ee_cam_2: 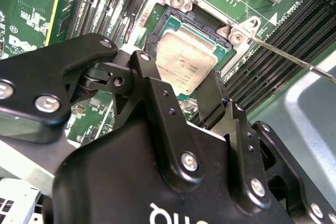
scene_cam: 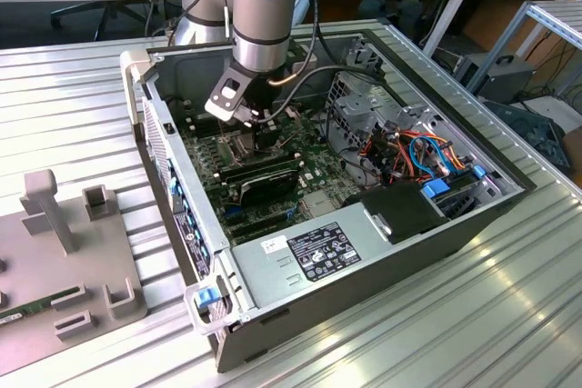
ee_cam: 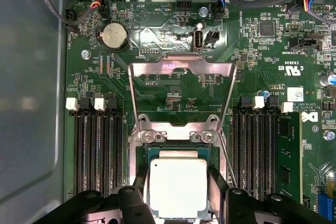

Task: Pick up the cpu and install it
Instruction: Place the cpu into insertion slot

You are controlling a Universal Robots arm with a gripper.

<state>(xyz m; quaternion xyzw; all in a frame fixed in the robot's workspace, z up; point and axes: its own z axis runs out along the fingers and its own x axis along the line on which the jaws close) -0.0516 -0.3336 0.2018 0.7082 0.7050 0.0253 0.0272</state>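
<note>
1. The two black metal fingers [ee_cam: 218, 182] of the gripper [ee_cam: 178, 181] stand at two opposite edges of the cpu [ee_cam: 178, 190], a small flat square chip with a dull silver-grey metal top. As far as I can judge from both wrist views, they are clenched on it, because no gap shows at either edge.
2. The cpu lies level between the fingers, directly over the square bright-metal socket frame [ee_cam: 177, 129]. I cannot tell whether it is already seated or hangs just above.
3. The chip is square, so it has no long axis. Its sides run parallel with the sides of the socket. The grasped edges are the two that face the long black memory slots [ee_cam: 100, 153] on either side.
4. The hinged silver load plate [ee_cam: 181, 67] is folded open, away from the fingers, so the socket is uncovered. A thin wire lever [ee_cam_2: 289, 59] stands just beside the frame.
5. All this sits on the green motherboard [ee_cam: 252, 51], inside the open dark computer case [scene_cam: 391, 270]. The case lies on the ribbed aluminium bench [scene_cam: 73, 88].
6. In the exterior view, the single grey arm [scene_cam: 264, 6] reaches down into the case from above.
</note>
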